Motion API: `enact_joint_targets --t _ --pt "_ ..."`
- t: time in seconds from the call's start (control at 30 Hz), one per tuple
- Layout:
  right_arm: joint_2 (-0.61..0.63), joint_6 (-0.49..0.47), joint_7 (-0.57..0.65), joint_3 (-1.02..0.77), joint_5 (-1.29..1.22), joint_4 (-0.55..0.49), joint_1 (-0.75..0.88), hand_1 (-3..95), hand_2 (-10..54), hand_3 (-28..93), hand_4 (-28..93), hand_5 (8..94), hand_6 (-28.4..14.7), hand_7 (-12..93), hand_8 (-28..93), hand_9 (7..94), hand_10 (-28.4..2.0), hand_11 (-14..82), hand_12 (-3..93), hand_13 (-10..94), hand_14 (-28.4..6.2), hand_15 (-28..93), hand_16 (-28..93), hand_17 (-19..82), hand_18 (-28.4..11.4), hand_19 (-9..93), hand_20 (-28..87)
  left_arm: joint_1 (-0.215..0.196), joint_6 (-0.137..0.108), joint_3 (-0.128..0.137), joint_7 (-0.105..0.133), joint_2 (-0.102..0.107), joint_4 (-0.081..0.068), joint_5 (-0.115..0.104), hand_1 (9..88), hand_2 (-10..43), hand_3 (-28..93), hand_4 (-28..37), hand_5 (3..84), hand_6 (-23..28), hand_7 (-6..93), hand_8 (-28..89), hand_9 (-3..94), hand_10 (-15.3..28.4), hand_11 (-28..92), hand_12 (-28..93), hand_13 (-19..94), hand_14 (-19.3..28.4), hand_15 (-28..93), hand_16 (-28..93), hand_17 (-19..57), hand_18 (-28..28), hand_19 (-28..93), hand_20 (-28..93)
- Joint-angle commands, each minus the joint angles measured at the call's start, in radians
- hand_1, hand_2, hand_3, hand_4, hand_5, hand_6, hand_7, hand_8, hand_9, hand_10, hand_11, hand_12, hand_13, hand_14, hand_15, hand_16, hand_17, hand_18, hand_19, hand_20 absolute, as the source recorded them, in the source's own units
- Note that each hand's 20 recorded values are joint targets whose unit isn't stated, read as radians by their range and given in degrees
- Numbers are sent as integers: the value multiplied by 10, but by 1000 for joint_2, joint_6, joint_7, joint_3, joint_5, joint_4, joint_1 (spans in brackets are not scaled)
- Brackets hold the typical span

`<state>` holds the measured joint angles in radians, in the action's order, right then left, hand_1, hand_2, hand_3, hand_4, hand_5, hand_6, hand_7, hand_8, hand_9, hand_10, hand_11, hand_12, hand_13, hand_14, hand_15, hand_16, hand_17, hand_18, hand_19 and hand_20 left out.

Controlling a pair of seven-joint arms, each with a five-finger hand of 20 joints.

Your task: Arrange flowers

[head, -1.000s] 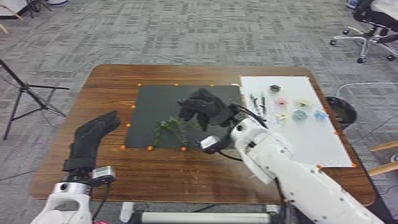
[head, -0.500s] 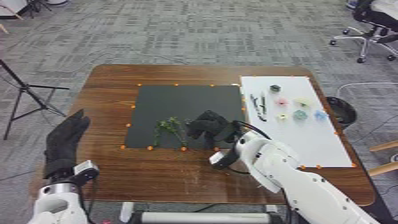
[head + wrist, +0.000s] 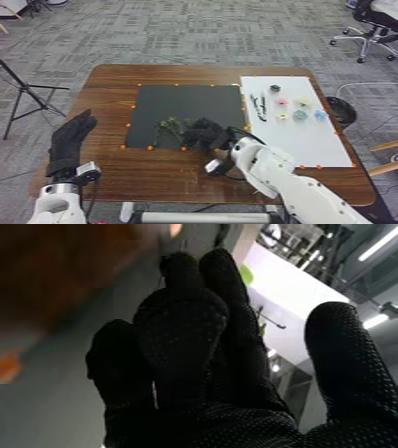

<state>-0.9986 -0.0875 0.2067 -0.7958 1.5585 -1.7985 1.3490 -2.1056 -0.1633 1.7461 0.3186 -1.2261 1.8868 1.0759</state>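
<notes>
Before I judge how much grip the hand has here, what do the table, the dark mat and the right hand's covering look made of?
Table: likely wood or wood veneer with a slight sheen, from its brown, streaky surface. Dark mat: matte and even; paper, card or felt, I can't tell. Right hand: matte black fabric, speckled with small dots, perhaps rubbery.

Leafy green stems (image 3: 169, 124) on black mat (image 3: 178, 102), separate pastel flowers (image 3: 299, 115) on white sheet (image 3: 313, 145)
</notes>
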Motion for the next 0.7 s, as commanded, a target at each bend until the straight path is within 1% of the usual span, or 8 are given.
enact_joint_targets --t 0.03,0.17,0.3,0.37,0.43,0.47,0.63,0.7 --pt "-24 -10 -4 22 10 2 -6 210 128 573 -104 673 -49 249 -42 733 -157 98 139 909 -48 526 338 562 -182 932 592 9 16 -12 -7 -4 1 12 177 56 723 -283 461 33 103 -63 442 136 167 118 358 170 146 37 33 130 117 160" --pt "-26 -15 -2 23 13 3 -15 214 128 573 -103 672 -53 246 -41 730 -159 98 139 907 -51 528 339 563 -182 932 592 10 19 -19 -7 -6 1 12 177 55 722 -283 461 34 103 -63 441 136 169 119 358 171 154 38 32 132 118 161" --pt "-20 -18 14 2 19 -6 -15 211 128 575 -101 674 -51 247 -40 733 -157 99 139 908 -50 529 337 563 -182 932 592 7 19 -18 -9 -6 4 21 177 55 722 -283 461 35 104 -63 439 135 169 120 358 172 159 37 32 133 119 160" --pt "-8 -8 21 0 30 -15 -24 207 127 577 -101 676 -49 250 -39 740 -156 102 140 908 -50 529 337 563 -182 932 593 3 21 -16 -8 -6 6 20 177 55 721 -283 461 35 104 -62 439 135 169 120 359 172 161 37 32 133 119 160" --pt "1 -9 32 -3 47 -22 -37 203 125 580 -100 681 -49 253 -39 747 -157 105 142 908 -50 531 336 564 -183 932 596 -2 15 -15 -5 -7 9 18 177 55 720 -283 461 35 105 -62 440 135 169 120 360 173 164 38 31 134 119 160" --pt "9 1 38 1 52 -25 -46 203 124 580 -100 685 -50 255 -39 751 -157 108 143 908 -51 533 336 564 -183 932 597 -1 16 -15 -7 -6 8 18 177 55 720 -283 461 35 104 -62 440 135 171 121 361 173 165 37 31 134 119 160" --pt "17 11 66 35 85 -6 -90 202 120 582 -99 695 -52 263 -40 762 -158 114 148 908 -52 540 336 566 -183 932 603 -1 16 -18 -7 -7 10 19 177 55 719 -283 462 36 105 -62 442 135 174 121 361 174 168 35 31 134 120 160" --pt "8 -10 76 39 95 5 -96 202 119 581 -99 692 -52 259 -42 757 -156 110 147 907 -52 540 335 568 -183 932 603 -3 19 -18 -7 -8 12 20 177 54 721 -283 462 36 104 -62 442 136 175 121 361 174 170 34 31 134 121 160"
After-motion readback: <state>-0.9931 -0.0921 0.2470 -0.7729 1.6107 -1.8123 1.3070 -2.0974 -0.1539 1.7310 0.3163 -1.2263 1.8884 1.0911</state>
